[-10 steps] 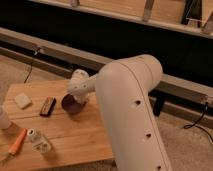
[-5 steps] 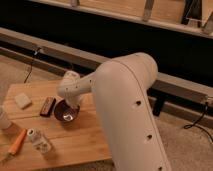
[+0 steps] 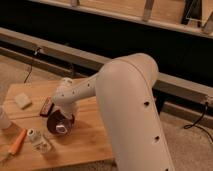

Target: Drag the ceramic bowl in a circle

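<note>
Reaching down over the wooden table, the big white arm has its gripper right on top of the ceramic bowl, which sits near the middle of the tabletop, just beside the dark block. The wrist hides the fingers, so I cannot tell whether they are clamped on the rim or merely pressing inside. Contact looks made, which suggests the drag is underway, but nothing on the table shows how much of the circle has been traced. Off to the left lie a pale sponge, an orange tool and a small bottle, the bottle close enough to be knocked on a wide sweep.
</note>
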Controlling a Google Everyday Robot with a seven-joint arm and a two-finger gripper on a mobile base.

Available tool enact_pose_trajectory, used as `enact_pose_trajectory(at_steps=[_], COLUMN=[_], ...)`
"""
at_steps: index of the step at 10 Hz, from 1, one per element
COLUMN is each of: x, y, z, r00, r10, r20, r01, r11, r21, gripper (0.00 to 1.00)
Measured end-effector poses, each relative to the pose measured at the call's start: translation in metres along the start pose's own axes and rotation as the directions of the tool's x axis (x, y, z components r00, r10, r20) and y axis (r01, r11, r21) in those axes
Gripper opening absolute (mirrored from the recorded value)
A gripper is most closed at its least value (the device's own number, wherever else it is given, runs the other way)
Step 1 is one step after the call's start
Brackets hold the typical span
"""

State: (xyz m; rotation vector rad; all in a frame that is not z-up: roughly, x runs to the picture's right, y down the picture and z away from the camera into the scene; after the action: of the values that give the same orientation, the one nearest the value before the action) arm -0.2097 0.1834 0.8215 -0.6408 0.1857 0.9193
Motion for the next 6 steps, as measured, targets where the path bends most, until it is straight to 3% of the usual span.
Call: enact_pose_trajectory(at_steps=[3, 6], x=[0.022, 0.044], y=[0.017, 0.007], z=[-0.001, -0.007], r00=[0.998, 0.995], r10=[-0.065, -0.075], r20=[-0.024, -0.07], r01=[0.064, 0.075], r11=[0.998, 0.997], r21=[-0.025, 0.005], gripper=[0.01, 0.27])
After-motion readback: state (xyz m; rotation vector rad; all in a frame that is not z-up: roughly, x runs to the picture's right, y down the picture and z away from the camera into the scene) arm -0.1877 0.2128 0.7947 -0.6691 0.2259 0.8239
